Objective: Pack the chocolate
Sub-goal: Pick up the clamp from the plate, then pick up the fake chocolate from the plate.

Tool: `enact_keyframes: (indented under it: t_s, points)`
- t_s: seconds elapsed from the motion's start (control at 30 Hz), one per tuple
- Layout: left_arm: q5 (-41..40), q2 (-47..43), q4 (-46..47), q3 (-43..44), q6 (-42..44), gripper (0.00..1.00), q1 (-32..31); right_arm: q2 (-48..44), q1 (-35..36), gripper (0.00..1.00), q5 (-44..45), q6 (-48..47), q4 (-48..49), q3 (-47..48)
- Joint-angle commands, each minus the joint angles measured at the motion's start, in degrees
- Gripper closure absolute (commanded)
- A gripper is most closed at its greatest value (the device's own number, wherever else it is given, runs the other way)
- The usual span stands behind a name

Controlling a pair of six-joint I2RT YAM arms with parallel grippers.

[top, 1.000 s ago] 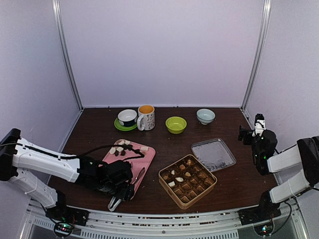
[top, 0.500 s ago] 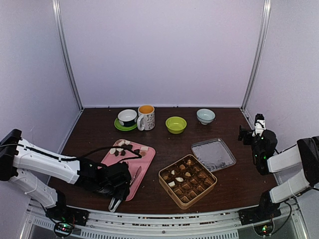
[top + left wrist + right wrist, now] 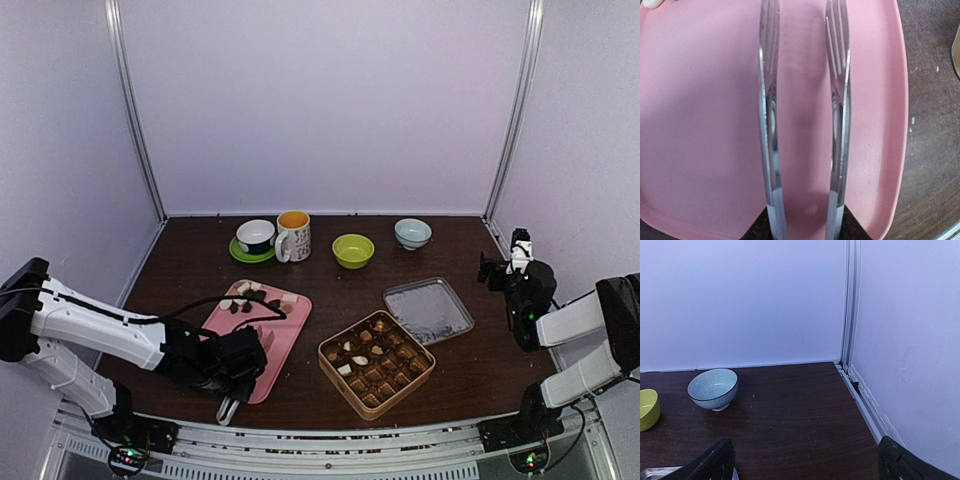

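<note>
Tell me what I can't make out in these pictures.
Top view: the left pincer sits under its own wrist, so its hold on the tongs is unseen there.
Left wrist view: the tong tips are cut off by the top edge.
Top view: the chocolate on the pink tray is too small to count.
Right wrist view: the right pincer is clipped by the bottom edge.

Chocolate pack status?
Done: lid off, gold tin looks partly filled.
In hand: left fingers grip the tongs over the pink tray, with nothing between the tips.
Left: several chocolate pieces at the tray's far end. Right fingers open, idle.
</note>
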Motion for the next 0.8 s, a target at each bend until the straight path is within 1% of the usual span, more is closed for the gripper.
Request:
enact_keyframes:
  t_s: [0.0, 0.13, 0.37, 0.5, 0.63, 0.77]
  points:
    - [-2.97, -3.67, -6.39, 3.67, 0.80, 0.62, -0.71, 0.05, -0.11, 0.00, -0.28, -0.30, 0.75, 0.83]
    - [-2.25, -8.41, -10.32, 4.00, 0.64, 0.64, 0.86, 0.08, -0.11, 0.00, -0.28, -0.31, 0.76, 0.83]
    - [5.96, -17.19, -15.98, 4.09, 3.33, 0.67, 8.26, 0.07, -0.11, 0.00, -0.28, -0.33, 0.75, 0.80]
    - [9.46, -21.83, -18.59, 3.89, 4.67, 0.67, 12.17, 0.07, -0.11, 0.00, -0.27, -0.31, 0.75, 0.85]
    - [11.61, -23.07, -20.07, 3.00, 6.41, 0.66, 15.78, 0.06, -0.11, 0.00, -0.26, -0.31, 0.75, 0.80]
    - [12.88, -21.87, -21.42, 2.72, 9.50, 0.65, 19.35, 0.05, -0.11, 0.00, -0.28, -0.31, 0.75, 0.82]
